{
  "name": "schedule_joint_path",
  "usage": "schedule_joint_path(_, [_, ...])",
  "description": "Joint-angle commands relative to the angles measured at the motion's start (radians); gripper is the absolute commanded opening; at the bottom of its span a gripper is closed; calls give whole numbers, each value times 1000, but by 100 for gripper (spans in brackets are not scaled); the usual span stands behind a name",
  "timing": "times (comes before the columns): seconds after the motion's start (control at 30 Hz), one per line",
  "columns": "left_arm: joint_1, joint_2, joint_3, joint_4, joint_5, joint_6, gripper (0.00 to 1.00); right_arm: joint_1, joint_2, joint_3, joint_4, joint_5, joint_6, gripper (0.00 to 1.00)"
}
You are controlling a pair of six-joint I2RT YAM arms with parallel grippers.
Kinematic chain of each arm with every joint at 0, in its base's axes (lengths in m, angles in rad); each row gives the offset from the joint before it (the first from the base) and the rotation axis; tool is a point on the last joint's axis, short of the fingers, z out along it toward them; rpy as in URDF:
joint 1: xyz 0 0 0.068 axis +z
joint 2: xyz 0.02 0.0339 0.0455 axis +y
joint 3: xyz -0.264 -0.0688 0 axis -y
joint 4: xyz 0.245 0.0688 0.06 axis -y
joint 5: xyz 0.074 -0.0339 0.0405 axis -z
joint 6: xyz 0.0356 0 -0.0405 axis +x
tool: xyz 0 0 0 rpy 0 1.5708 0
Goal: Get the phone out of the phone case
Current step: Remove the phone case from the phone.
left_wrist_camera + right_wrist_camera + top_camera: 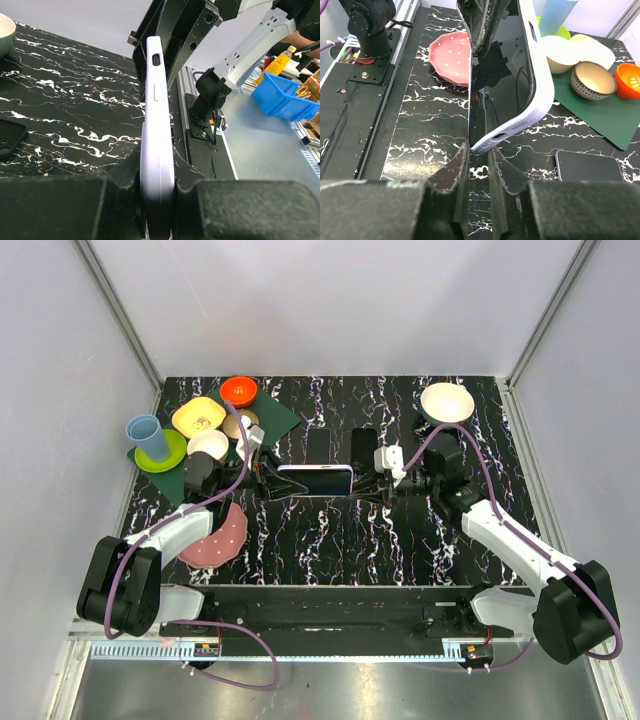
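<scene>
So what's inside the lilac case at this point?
The phone, dark glass showing, with the case rim bowing away along one side. Its back is covered by the case, its far end by the left fingers.

In the left wrist view the case's (157,150) near end is buried between the left gripper's (159,205) pads. The right gripper's (476,165) pads hide the phone's (495,75) near end. Picture edges cut a bowl (4,32) and a blue cup (557,15).
</scene>
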Motion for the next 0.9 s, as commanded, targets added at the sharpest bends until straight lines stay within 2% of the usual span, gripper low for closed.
schedule_joint_path(0.0, [-9,-14,59,116,12,-26,0,7,-15,-6,3,61,-60,17])
schedule_joint_path(0.87, [-10,-13,57,125,15,-35,0,14,-15,-17,-13,150,-144,18])
